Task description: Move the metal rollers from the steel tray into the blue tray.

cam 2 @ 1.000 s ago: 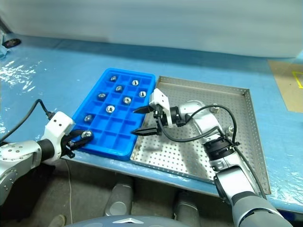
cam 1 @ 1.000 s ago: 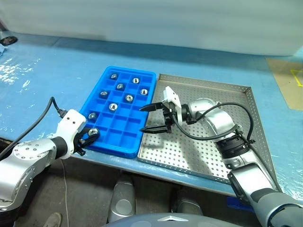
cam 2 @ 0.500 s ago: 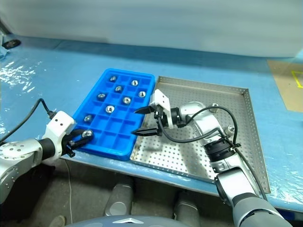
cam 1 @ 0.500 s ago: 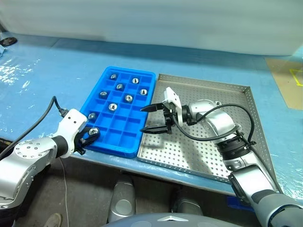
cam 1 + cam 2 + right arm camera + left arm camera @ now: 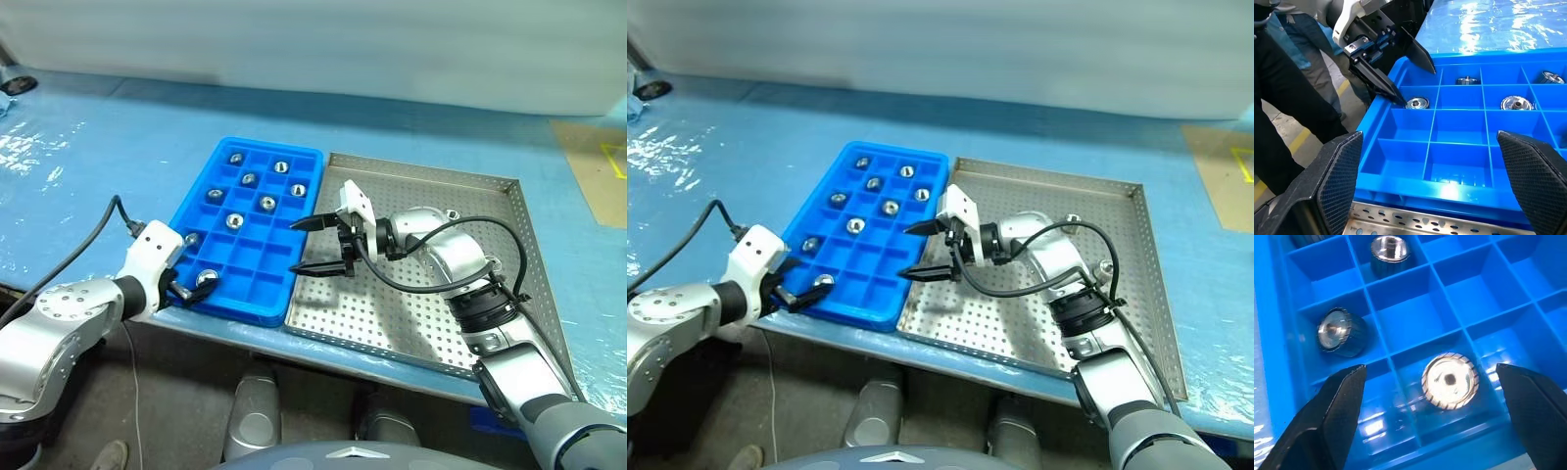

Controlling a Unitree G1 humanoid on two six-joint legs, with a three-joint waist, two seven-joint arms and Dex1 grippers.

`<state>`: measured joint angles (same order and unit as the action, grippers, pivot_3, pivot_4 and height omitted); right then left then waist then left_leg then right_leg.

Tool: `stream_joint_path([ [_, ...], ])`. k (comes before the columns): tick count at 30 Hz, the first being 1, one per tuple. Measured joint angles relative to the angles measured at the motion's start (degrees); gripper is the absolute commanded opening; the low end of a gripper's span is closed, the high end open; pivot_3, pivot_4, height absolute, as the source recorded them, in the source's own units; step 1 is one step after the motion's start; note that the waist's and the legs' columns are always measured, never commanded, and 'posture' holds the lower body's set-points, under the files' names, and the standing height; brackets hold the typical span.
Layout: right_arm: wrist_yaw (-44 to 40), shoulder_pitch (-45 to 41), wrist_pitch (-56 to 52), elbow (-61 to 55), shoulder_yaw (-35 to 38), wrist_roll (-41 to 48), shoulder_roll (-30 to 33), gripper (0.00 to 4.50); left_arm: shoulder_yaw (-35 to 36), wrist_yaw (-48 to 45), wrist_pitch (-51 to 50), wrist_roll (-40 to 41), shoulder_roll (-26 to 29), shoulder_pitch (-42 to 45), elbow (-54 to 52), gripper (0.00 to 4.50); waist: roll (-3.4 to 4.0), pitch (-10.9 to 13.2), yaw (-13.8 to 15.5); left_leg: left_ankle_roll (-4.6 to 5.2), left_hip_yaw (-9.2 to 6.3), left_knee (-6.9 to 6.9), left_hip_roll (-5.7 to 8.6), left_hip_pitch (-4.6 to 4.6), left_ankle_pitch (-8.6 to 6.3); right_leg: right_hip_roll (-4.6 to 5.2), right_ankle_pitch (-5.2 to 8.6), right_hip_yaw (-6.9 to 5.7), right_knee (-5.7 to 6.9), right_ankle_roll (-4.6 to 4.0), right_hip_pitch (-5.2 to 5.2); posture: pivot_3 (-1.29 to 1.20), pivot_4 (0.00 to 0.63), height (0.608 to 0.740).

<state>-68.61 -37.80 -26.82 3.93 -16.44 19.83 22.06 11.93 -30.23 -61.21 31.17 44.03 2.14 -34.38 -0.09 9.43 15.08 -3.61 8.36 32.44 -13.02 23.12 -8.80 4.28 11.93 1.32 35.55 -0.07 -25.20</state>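
Nine metal rollers (image 5: 235,221) sit in the blue tray's (image 5: 257,294) compartments; the newest (image 5: 206,279) lies free between the left claw's (image 5: 192,289) spread fingers. The steel tray (image 5: 443,181) still holds rollers, right claw (image 5: 306,246) wide apart above it, so the task isn't done yet

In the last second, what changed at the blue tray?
The left gripper opened and let go of its roller, which now sits in a near-row cell of the blue tray. The right gripper stayed open over the steel tray; the other rollers kept their cells.
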Motion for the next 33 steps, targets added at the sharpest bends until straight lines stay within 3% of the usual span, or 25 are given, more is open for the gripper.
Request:
stream_joint_path([
  [15, 4.9, 2.9, -0.5, -3.9, 2.3, 0.6, 0.5, 4.5, -4.4, -1.8, 3.8, -0.3, -1.3, 11.5, 9.8, 4.47, 0.0, 0.0, -0.8, -0.28, 0.0, 0.05, -0.03, 0.02, 0.19, -0.01, 0.0, 0.04, 0.13, 0.0, -0.03, 0.29, 0.15, 0.74],
  [33, 11.2, 8.5, -3.1, -11.9, 6.2, 1.3, 3.5, 4.5, -14.9, -8.1, 15.4, -7.0, -6.0, 26.4, 27.0, 4.47, -0.02, 0.0, -6.0, -0.32, 0.01, 0.14, 0.02, 0.02, 0.23, -0.01, -0.02, 0.02, 0.18, 0.01, 0.0, 0.09, 0.15, 0.74],
])
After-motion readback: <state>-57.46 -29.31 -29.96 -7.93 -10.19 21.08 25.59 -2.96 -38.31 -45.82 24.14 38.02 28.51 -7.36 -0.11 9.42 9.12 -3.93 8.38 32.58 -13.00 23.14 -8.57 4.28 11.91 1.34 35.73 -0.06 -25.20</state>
